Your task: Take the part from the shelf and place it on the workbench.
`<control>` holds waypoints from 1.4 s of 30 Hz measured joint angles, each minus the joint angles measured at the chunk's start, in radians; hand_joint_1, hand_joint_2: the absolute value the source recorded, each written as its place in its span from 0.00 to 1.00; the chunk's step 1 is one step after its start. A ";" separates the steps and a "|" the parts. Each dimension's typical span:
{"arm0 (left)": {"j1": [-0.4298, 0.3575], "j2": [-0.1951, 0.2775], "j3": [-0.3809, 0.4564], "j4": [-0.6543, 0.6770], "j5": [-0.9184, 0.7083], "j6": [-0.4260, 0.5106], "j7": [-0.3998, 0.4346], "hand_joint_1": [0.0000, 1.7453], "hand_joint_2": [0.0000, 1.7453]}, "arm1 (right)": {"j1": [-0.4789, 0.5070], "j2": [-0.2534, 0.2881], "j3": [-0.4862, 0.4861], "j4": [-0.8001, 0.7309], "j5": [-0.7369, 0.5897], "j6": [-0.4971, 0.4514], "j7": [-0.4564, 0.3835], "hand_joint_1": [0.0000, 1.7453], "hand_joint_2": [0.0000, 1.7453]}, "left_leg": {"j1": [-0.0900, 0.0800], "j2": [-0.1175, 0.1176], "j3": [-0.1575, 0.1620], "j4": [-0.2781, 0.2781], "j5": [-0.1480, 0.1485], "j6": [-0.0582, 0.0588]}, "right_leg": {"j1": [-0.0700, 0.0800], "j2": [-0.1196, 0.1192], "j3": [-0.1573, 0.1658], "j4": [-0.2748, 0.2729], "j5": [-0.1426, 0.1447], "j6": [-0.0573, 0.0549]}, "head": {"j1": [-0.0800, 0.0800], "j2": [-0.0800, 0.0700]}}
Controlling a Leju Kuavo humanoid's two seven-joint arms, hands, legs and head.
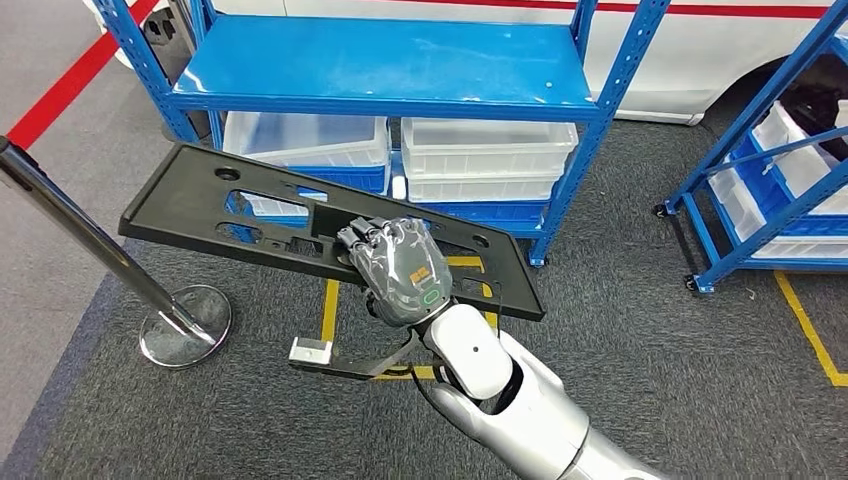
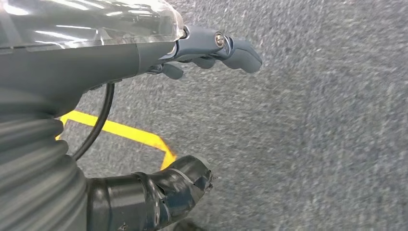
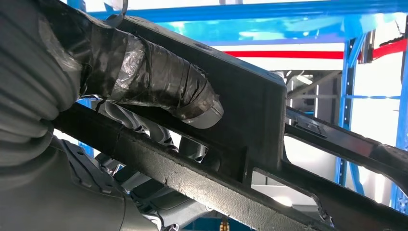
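The part (image 1: 200, 205) is a long, flat black panel with several cut-outs. It hangs tilted in the air in front of the blue shelf (image 1: 390, 60). My right hand (image 1: 400, 270) grips it near its middle, fingers curled over the top face. A thin black strut with a silver end (image 1: 312, 352) hangs below the panel. In the right wrist view my taped thumb (image 3: 163, 82) presses on the panel (image 3: 250, 96) from the other side. My left hand (image 2: 144, 62) hangs over grey carpet, holding nothing, its fingers (image 2: 231, 45) stretched out apart from the thumb (image 2: 163, 192).
The shelf's top board is bare, and clear plastic bins (image 1: 490, 160) sit on its lower level. A chrome stanchion post (image 1: 80, 230) with a round base (image 1: 185, 325) stands to the left. A second blue shelf (image 1: 770, 190) with bins stands at the right. Yellow tape (image 1: 810, 330) marks the carpet.
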 joint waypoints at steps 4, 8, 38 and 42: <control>-0.001 -0.007 0.000 0.000 0.000 -0.004 -0.005 0.00 1.00 | -0.019 0.004 0.000 -0.001 0.000 0.001 -0.004 1.00 1.00 | -0.001 0.000 -0.020 -0.005 0.036 -0.021 | 0.014 0.001 0.139 -0.216 -0.010 -0.021 | 0.000 0.000; 0.001 -0.007 0.000 0.000 0.002 -0.010 -0.008 0.00 1.00 | -0.026 0.006 -0.001 0.000 -0.001 0.009 -0.008 1.00 1.00 | 0.001 -0.002 -0.043 0.027 -0.006 -0.042 | 0.006 -0.006 0.113 -0.235 0.032 -0.043 | -0.001 0.000; -0.002 -0.010 0.001 0.000 0.007 -0.010 -0.015 0.00 1.00 | -0.051 0.004 0.001 0.008 -0.041 0.036 -0.018 1.00 1.00 | 0.003 0.000 -0.046 0.010 0.024 -0.048 | 0.005 0.000 0.114 -0.224 0.011 -0.035 | 0.000 0.000; 0.000 -0.010 0.001 0.000 0.008 -0.010 -0.015 0.00 1.00 | -0.053 0.004 0.001 0.008 -0.041 0.036 -0.018 1.00 1.00 | 0.005 -0.001 -0.065 0.057 -0.041 -0.053 | 0.003 -0.002 0.099 -0.226 0.029 -0.050 | 0.000 0.000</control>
